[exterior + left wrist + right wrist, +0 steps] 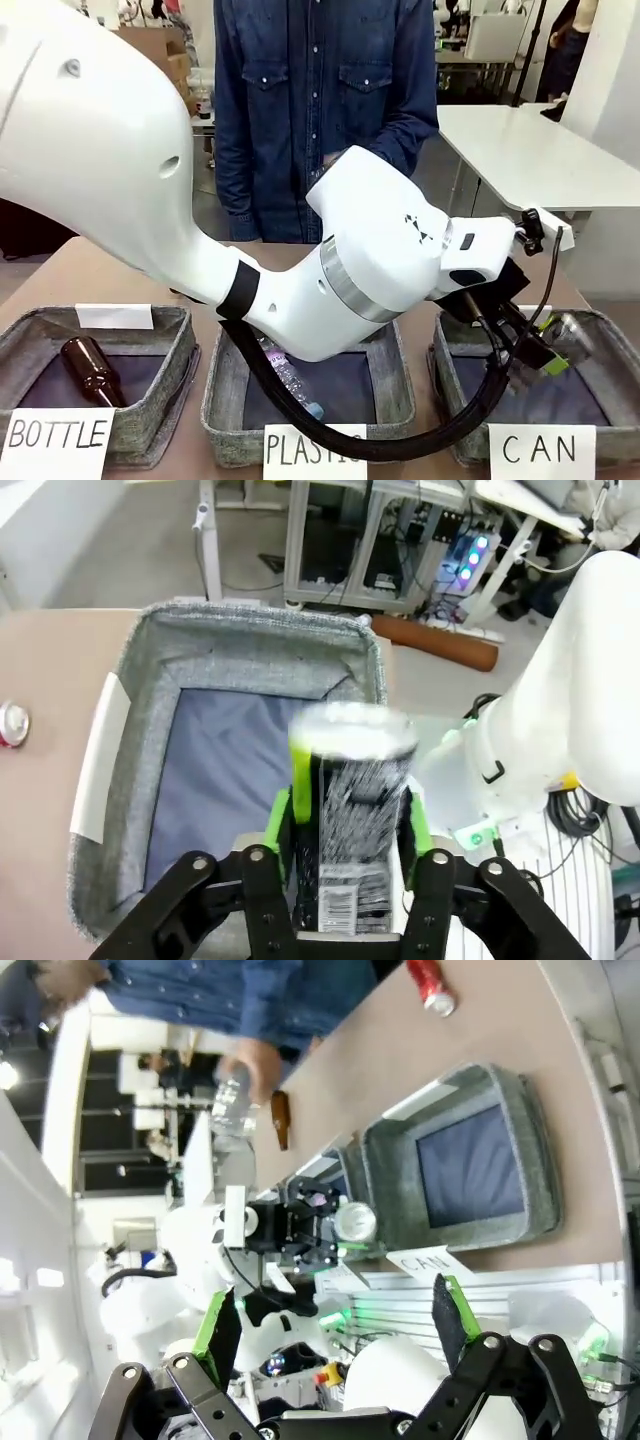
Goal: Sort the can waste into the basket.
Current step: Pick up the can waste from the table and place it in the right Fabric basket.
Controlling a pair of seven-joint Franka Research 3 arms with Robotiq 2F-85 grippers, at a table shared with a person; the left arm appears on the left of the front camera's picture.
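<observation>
My left gripper (541, 356) is shut on the dark can (350, 800), gripping it by its sides with the silver end (566, 334) facing away from the wrist. It hangs over the CAN basket (615, 443), whose grey rim (250, 630) and dark bottom lie right below in the left wrist view. The red can (12, 724) lies on the table beyond the basket's far side, also seen as the red can (430, 986). My right gripper (335, 1320) is open and holds nothing, high above the table, far from the CAN basket (470, 1160).
The BOTTLE basket (30, 335) holds a brown bottle (92, 370). The PLASTIC basket (225, 400) holds a clear bottle (285, 375). A person in a denim shirt (320, 90) stands at the far side, a hand holding a clear bottle (232, 1095) near a brown bottle (280, 1120).
</observation>
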